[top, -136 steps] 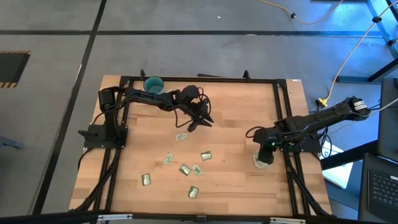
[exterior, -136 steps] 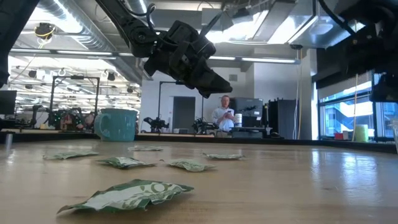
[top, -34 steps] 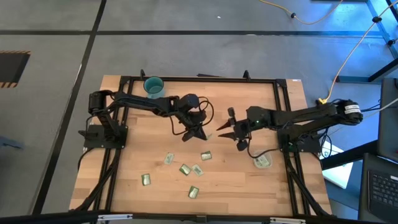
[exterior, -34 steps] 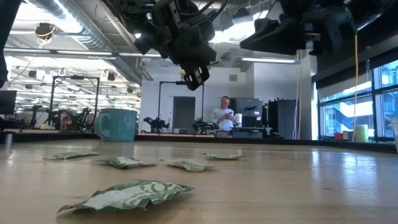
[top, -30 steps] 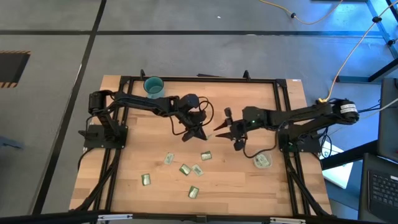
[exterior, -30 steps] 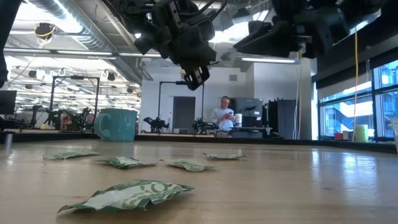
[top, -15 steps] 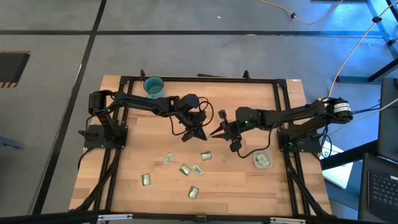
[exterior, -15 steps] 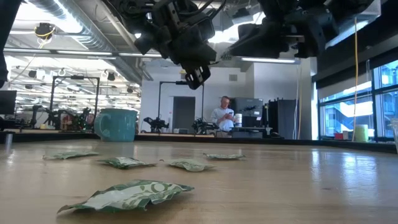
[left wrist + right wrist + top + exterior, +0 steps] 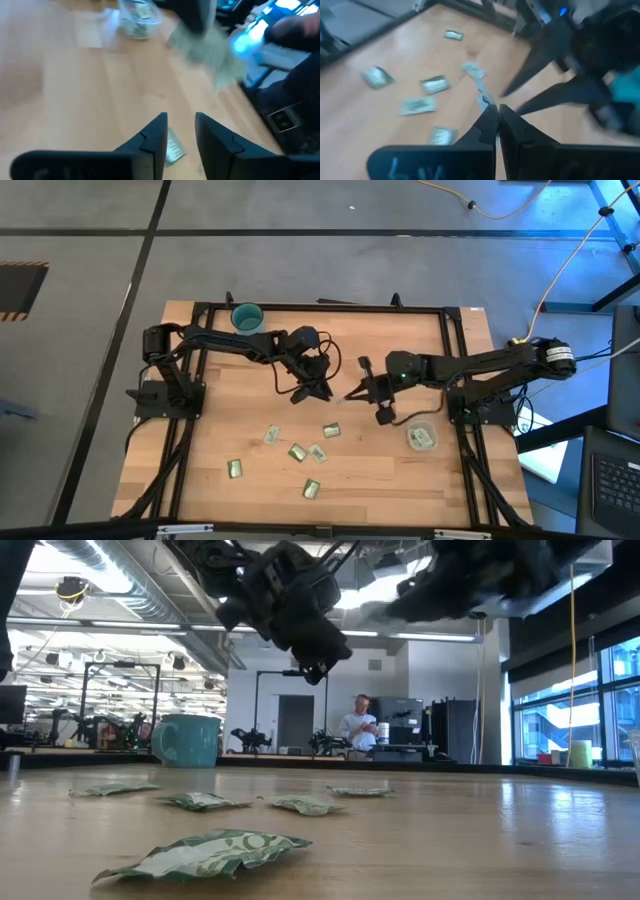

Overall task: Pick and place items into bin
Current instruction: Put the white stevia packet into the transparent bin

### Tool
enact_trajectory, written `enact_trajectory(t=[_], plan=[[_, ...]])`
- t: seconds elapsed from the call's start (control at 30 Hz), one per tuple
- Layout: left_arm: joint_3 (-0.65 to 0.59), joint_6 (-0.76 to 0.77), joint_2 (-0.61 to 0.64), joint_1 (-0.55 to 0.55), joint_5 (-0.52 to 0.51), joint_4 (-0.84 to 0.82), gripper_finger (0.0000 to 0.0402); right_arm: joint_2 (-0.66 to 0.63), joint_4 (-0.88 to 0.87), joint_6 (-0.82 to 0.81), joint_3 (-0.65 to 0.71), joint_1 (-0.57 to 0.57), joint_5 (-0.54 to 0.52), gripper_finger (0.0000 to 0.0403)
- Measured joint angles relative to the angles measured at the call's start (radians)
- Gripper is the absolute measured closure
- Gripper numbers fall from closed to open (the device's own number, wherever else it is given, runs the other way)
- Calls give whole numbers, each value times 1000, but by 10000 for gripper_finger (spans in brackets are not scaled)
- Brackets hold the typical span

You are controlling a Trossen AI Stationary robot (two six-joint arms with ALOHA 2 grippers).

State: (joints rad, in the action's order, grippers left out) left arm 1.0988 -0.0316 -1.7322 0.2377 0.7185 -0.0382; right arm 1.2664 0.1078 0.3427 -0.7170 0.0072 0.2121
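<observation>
Above the middle of the table my two grippers meet tip to tip. My right gripper (image 9: pixel 349 394) is shut on one pale green foil packet (image 9: pixel 206 48). My left gripper (image 9: pixel 321 391) stands open just beside that packet, its fingers (image 9: pixel 155 131) apart with nothing between them. Several more packets (image 9: pixel 297 451) lie flat on the wood nearer the front edge. The bin (image 9: pixel 421 438), a clear cup with packets in it, stands on the table at the right, near the right arm's base. My right gripper pinches the packet by one end (image 9: pixel 484 100) between its two fingertips. The fingers come from the table's right side, slanting a little down. The packet sticks out beyond the tips toward my left gripper, lifted clear of the table.
A teal mug (image 9: pixel 246 317) stands at the far left corner. A black frame (image 9: pixel 320 308) runs along the table's edges. Bare wood lies between the loose packets and the bin. In the low view a person (image 9: pixel 359 728) stands far off in the room behind.
My right gripper has gone toward the table's left, up to my left gripper, rolled its wrist and shut on the packet that the left one held. My left gripper has opened and let the packet go. The packet stays in the air.
</observation>
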Motion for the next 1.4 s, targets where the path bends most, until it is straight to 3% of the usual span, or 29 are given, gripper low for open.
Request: enact_trajectory(t=[0.1,0.3,0.47,0.63,0.83,0.97,1.23,1.4], plan=[[0,-78,0,19,-51,-33,299,-107,-212,-222,-6,12,3,398],[0,-183,0,27,-230,-41,302,-289,-854,-755,-55,59,56,398],[0,-200,0,24,-280,-40,307,-379,-1117,-1130,-25,133,128,398],[0,-200,0,23,-280,-41,309,-414,-1086,-1248,53,182,183,398],[0,-200,0,23,-280,-41,310,-406,-939,-1259,175,188,182,398],[0,-198,0,23,-280,-41,313,-395,-932,-1277,231,188,182,398],[0,-196,0,23,-280,-41,313,-396,-930,-1281,258,188,182,383],[0,-202,1,20,-281,-41,307,-396,-926,-1258,258,188,182,353]])
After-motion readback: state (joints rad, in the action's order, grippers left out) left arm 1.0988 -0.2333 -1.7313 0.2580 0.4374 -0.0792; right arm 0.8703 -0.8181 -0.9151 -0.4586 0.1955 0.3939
